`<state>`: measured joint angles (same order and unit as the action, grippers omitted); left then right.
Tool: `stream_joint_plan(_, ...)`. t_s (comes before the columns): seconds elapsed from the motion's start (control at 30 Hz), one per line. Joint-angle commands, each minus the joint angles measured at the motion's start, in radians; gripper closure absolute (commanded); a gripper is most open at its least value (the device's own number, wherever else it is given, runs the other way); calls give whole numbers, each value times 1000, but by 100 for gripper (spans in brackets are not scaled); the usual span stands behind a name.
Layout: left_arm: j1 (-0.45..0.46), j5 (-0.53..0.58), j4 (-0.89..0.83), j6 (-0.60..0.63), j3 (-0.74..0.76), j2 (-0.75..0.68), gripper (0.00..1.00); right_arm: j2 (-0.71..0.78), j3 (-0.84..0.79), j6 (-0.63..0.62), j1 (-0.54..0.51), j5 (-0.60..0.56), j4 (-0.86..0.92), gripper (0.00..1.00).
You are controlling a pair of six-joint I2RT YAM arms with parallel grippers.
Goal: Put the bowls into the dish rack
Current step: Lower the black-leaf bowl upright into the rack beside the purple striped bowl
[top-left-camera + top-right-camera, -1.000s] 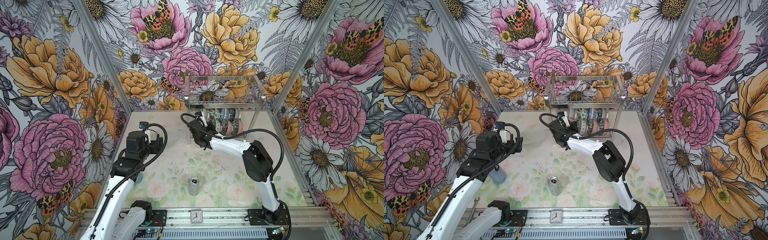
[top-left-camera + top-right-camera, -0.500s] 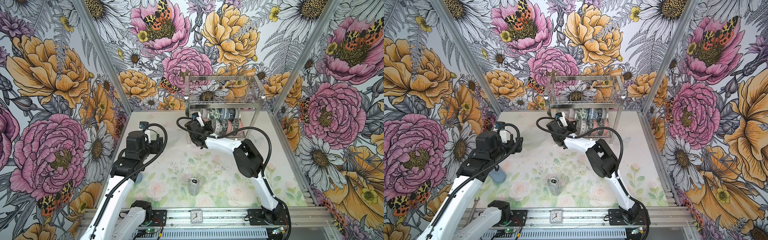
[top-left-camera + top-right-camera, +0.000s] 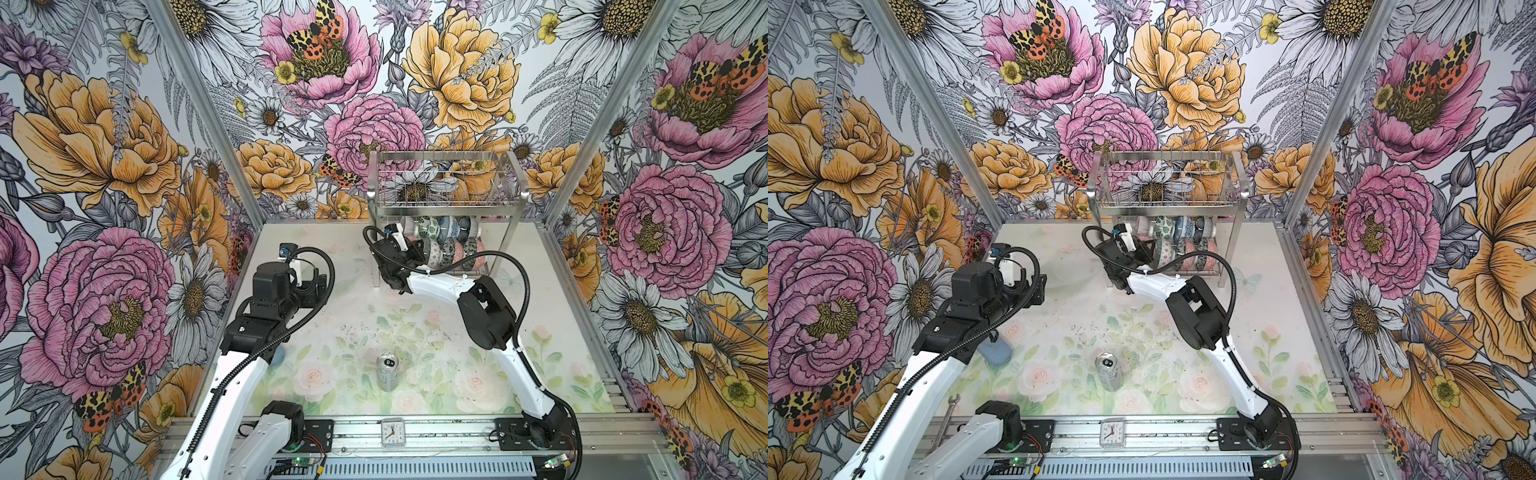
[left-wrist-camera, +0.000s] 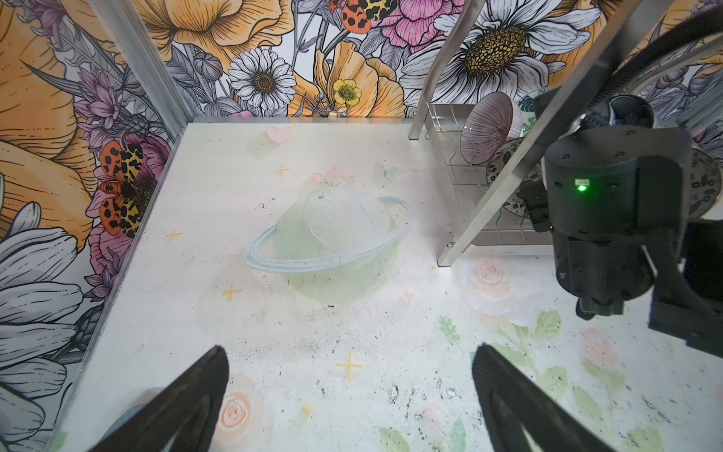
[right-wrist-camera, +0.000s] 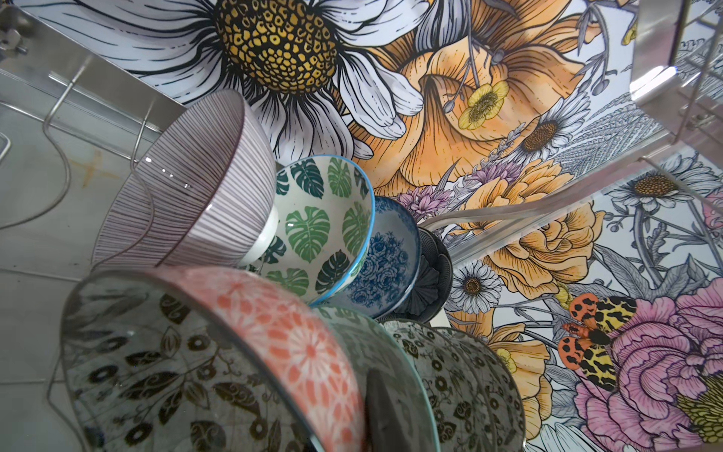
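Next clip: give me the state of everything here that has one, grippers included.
dish rack: upright, upper basket empty, lower tier holding bowls.
bowls: on edge in two rows in the lower tier.
pink-backed bowl: front row's end, gripped.
right gripper: shut on the pink-backed bowl.
left gripper: open, empty, above the table.
can: upright on the table.

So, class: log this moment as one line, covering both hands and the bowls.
left hand open above table | right hand shut on pink bowl at dish rack lower tier | other bowls racked
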<state>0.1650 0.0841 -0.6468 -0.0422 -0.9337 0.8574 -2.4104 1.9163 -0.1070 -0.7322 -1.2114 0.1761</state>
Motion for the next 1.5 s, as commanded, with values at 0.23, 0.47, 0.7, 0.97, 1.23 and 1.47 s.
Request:
stream_joint_plan(0.23, -13, -20, 21, 2, 9, -1, 1, -5, 0, -17, 1, 20, -26, 96)
stream_joint_plan(0.47, -16, -21, 21, 1, 7, 5, 1, 30, -49, 16, -7, 63, -28, 78)
stream_joint_plan(0.7, -17, -23, 22, 1, 8, 8, 1, 55, -87, -3, -14, 81, -84, 75)
stream_joint_plan(0.97, -16, -26, 22, 1, 7, 11, 2, 80, -152, -104, -32, 87, -246, 75)
stream_joint_plan(1.23, -17, -26, 22, 0, 7, 11, 1, 87, -157, -113, -41, 108, -261, 61)
stream_joint_plan(1.47, -18, -27, 21, 1, 7, 12, 1, 116, -171, -113, -44, 117, -262, 45)
